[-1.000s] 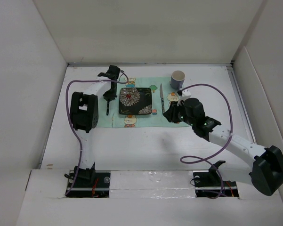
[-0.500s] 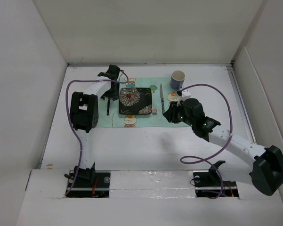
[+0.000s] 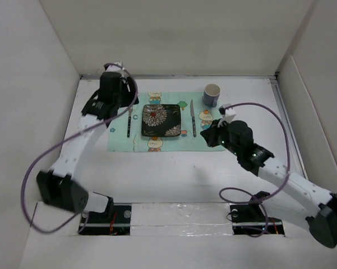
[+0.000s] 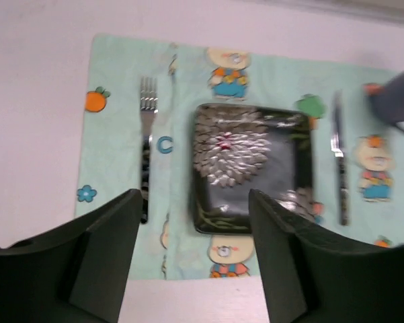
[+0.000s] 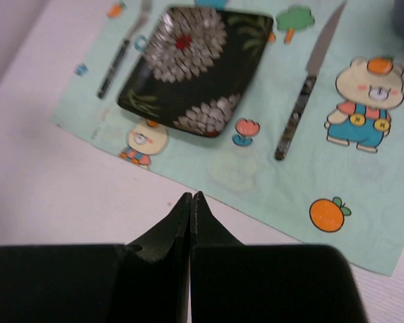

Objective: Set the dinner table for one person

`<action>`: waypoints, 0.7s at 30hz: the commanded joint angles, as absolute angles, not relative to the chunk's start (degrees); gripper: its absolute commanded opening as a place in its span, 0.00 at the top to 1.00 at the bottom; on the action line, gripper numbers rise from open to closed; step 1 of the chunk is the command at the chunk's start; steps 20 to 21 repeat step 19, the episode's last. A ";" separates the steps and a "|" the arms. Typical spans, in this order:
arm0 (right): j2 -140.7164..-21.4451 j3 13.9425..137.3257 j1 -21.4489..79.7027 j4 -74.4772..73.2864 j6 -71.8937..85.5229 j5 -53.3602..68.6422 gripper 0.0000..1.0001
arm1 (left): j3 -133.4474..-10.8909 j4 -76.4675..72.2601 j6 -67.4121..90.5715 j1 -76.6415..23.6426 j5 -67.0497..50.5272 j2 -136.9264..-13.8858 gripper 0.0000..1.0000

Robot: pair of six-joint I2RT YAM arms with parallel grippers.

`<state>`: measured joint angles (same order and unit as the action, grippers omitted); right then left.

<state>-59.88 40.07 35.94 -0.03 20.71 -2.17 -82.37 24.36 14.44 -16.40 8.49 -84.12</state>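
The white dinner table (image 3: 174, 168) carries a mint-green cartoon placemat (image 3: 157, 144). On the mat lie a black square floral plate (image 3: 161, 120), a fork (image 3: 129, 120) left of it and a knife (image 3: 193, 119) right of it. A purple-grey mug (image 3: 212, 95) stands at the mat's far right corner. My left gripper (image 3: 123, 107) hangs open and empty high above the mat's left side; from the left wrist its jaws (image 4: 193, 202) frame the plate (image 4: 252, 168) and fork (image 4: 145, 161). My right gripper (image 3: 208, 134) is shut and empty over the mat's near right part, tips (image 5: 190, 196) over the mat's near edge.
White walls enclose the table on the left, back and right. Purple cables loop from both arms, one near the right base (image 3: 235, 193). The arm bases sit along the near edge.
The left gripper opened, left the fork on the mat and rose as the arm stretched out. The right gripper shut and drew back slightly.
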 commanded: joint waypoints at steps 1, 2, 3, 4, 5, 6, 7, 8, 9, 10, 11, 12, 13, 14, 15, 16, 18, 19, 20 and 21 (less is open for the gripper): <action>-48.12 41.57 37.61 0.98 19.25 -3.08 1.00 | -72.80 16.47 19.15 -16.70 1.33 -68.41 0.37; -45.47 43.05 37.62 0.27 18.99 -3.51 1.00 | -68.34 15.48 20.47 -17.22 1.32 -61.94 0.35; -42.92 43.94 37.62 -3.30 19.25 -4.47 1.00 | -66.29 14.69 21.09 -17.23 1.23 -59.09 0.35; -40.28 44.64 37.62 -4.38 19.42 -5.44 0.97 | -65.05 13.55 21.44 -17.23 1.32 -55.84 0.34; -35.38 45.95 38.14 -5.61 19.95 -6.49 0.86 | -62.34 13.10 21.62 -17.23 2.28 -49.98 0.34; -33.07 46.31 38.14 -5.89 20.13 -8.94 0.78 | -61.10 12.83 22.14 -17.23 2.89 -47.05 0.34; -29.13 46.93 38.14 -5.63 20.21 -12.10 0.55 | -59.26 11.79 22.58 -17.23 4.73 -38.06 0.29; -27.26 46.93 38.14 -5.97 20.21 -12.13 0.55 | -58.46 11.78 22.59 -17.23 5.88 -37.97 0.29; -25.94 48.15 38.14 -6.59 20.13 -16.22 0.50 | -57.93 11.69 22.85 -17.23 7.11 -35.18 0.26; -24.97 48.95 38.14 -7.20 19.95 -18.52 0.47 | -57.66 11.69 23.03 -17.23 8.77 -32.63 0.23; -23.13 49.48 38.14 -7.99 19.95 -22.90 0.44 | -57.13 12.04 23.11 -17.23 11.57 -28.00 0.22; -22.51 50.18 38.14 -8.00 19.69 -24.68 0.42 | -56.87 12.22 23.20 -17.23 12.65 -25.95 0.21; -22.07 50.19 38.14 -8.00 19.43 -26.26 0.42 | -56.60 12.30 23.29 -17.23 13.44 -23.93 0.20; -21.71 50.27 38.14 -7.91 19.25 -28.11 0.42 | -55.12 11.87 23.29 -17.23 14.40 -20.34 0.20; -21.53 50.36 38.14 -8.08 19.42 -30.65 0.42 | -54.24 11.52 23.29 -17.23 14.85 -18.91 0.20; -21.62 50.19 38.14 -8.26 19.60 -31.20 0.42 | -53.45 11.08 23.29 -17.23 15.38 -17.59 0.20; -22.06 49.31 38.14 -6.95 19.86 -31.20 0.42 | -51.16 10.99 23.20 -17.23 15.99 -16.17 0.20; -23.45 49.13 38.14 -6.51 20.12 -30.68 0.43 | -50.80 11.51 23.29 -17.23 16.08 -16.26 0.15; -23.45 49.13 38.14 -6.51 20.12 -30.68 0.43 | -50.80 11.51 23.29 -17.23 16.08 -16.26 0.15; -23.45 49.13 38.14 -6.51 20.12 -30.68 0.43 | -50.80 11.51 23.29 -17.23 16.08 -16.26 0.15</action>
